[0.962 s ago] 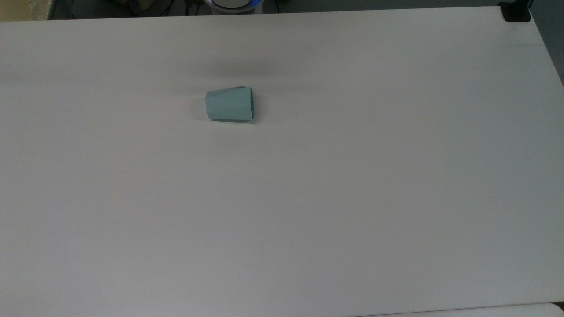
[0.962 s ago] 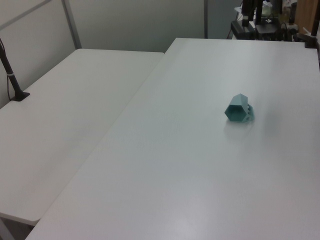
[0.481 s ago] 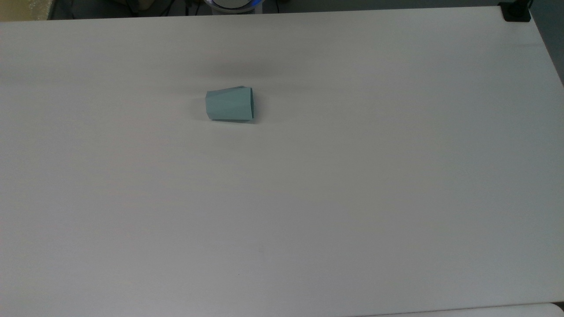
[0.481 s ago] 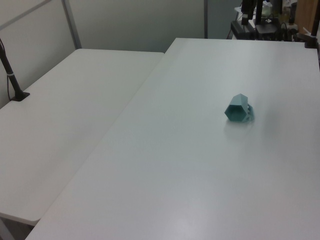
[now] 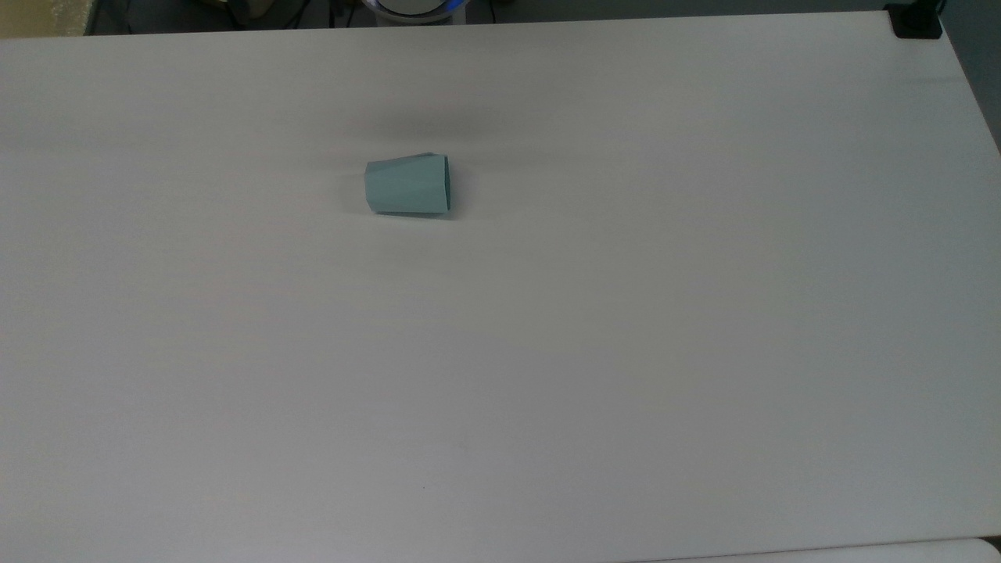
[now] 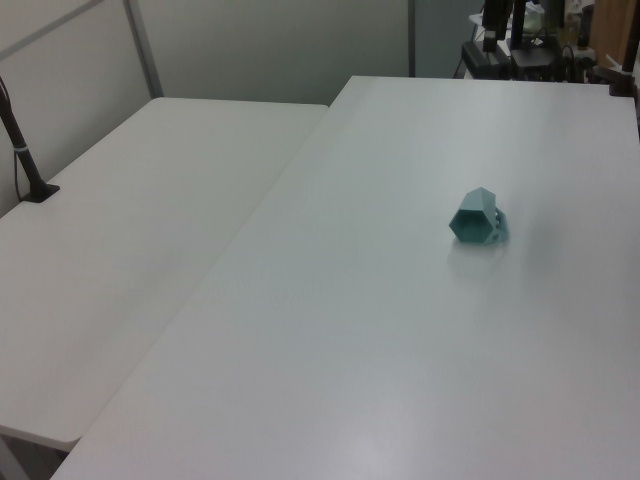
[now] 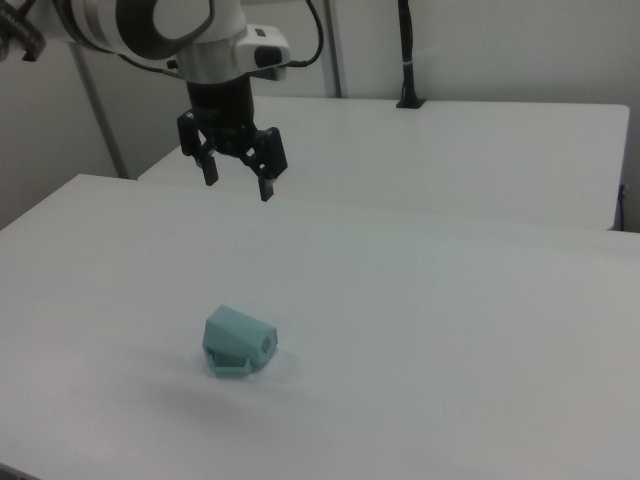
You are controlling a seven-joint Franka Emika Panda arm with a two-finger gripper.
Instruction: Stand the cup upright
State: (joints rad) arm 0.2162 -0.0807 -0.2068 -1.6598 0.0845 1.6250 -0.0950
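Observation:
The pale teal faceted cup (image 5: 407, 184) lies on its side on the white table (image 5: 594, 328), its wider end toward the top view's right. In the left view the cup (image 6: 477, 219) turns a hexagonal end toward the camera, with its handle on the left view's right side. In the right view the cup (image 7: 238, 342) rests on the table. My gripper (image 7: 239, 186) hangs in the air well above and behind it, open, with nothing between its black fingers (image 7: 266, 186). It does not touch the cup.
A second white table (image 6: 130, 210) adjoins on the left view's left, with a black clamped post (image 6: 20, 140) on it. A black clamp (image 5: 915, 22) sits at the table's far right corner in the top view. The arm's base (image 5: 414, 6) is at the top edge.

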